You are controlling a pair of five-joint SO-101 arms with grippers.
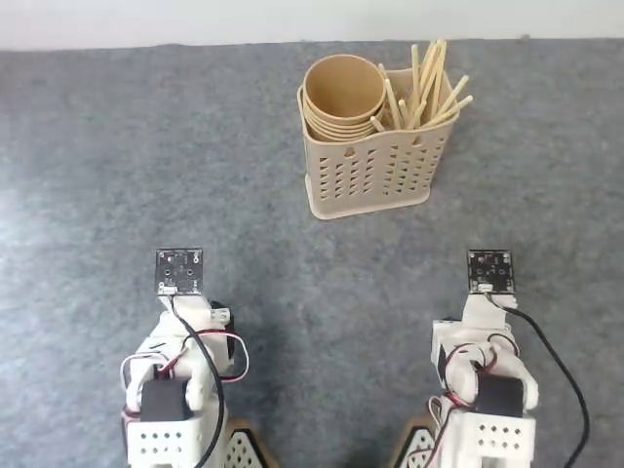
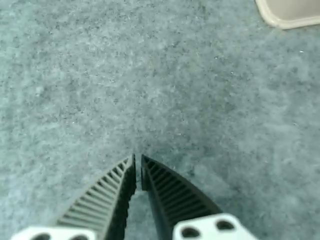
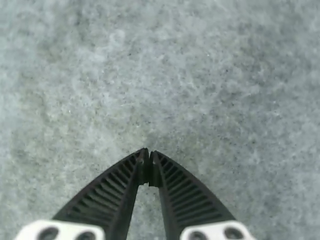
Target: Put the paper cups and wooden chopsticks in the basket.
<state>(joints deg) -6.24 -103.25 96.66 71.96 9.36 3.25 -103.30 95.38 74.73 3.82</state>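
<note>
A beige perforated basket (image 1: 375, 180) stands at the back of the grey mat, right of centre. A stack of brown paper cups (image 1: 343, 96) sits in its left half and several wooden chopsticks (image 1: 423, 86) stand in its right half. Both arms are folded back at the near edge. The left gripper (image 2: 137, 161) is shut with nothing in it, low over bare mat, and a corner of the basket (image 2: 290, 15) shows far ahead of it. The right gripper (image 3: 148, 153) is also shut and holds nothing, above bare mat.
Grey carpet-like mat (image 1: 146, 166) covers the table. The left arm (image 1: 180, 341) and the right arm (image 1: 485, 351) sit side by side at the front, well apart from the basket.
</note>
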